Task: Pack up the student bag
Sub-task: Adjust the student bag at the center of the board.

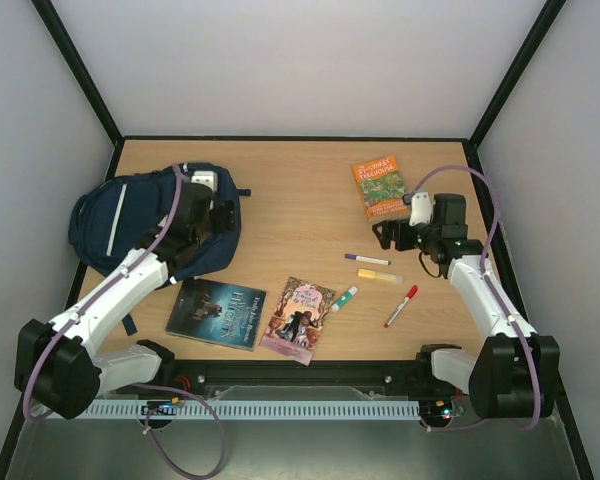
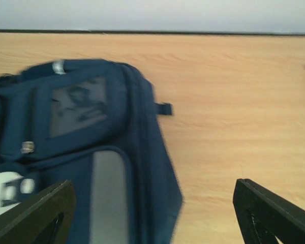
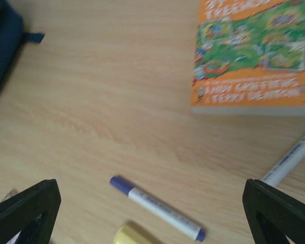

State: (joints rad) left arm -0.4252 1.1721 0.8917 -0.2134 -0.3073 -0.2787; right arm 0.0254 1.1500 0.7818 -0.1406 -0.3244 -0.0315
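Two arm bases sit bolted at the near table (image 1: 290, 200) edge.

Just beyond them, left of centre, two books lie side by side: a dark-covered book (image 1: 217, 313) and a pink-covered book (image 1: 298, 320), close together and both slightly skewed.

Right of these are five pens, loosely scattered and apart from one another:
- green-capped marker (image 1: 344, 298)
- red marker (image 1: 401, 306)
- yellow highlighter (image 1: 380, 275)
- purple-capped marker (image 1: 367, 260)
- white marker with a green end, by the orange book

Right gripper (image 1: 390, 235): hangs over the pens, jaws spread wide, nothing between them. In its wrist view the purple-capped marker (image 3: 155, 208) lies between the two fingers (image 3: 35, 203) and below them, not touched.

Student bag (image 1: 130, 215):
- Lies flat at the far left of the table, its left side close to the left edge.
- Navy fabric with a long white stripe down one panel.
- The left wrist view shows a pale grey patch, a darker grey printed panel and a small tab sticking out on its right side.
- A dark strap end trails toward the near edge beside the left arm.
- No opening shows from any view.

Left gripper (image 1: 220, 215): over the bag's right-hand part, jaws wide, empty. The wrist view shows the student bag (image 2: 91, 152) under the left finger and bare wood under the right one. Contact with the fabric: cannot tell.

Orange book (image 1: 381, 187): lies flat at far right, just beyond the right gripper.

Open room: a broad strip of bare wood runs between the bag and the orange book, out to the far edge. Black frame rails and white walls close the table on the left, right and far sides.
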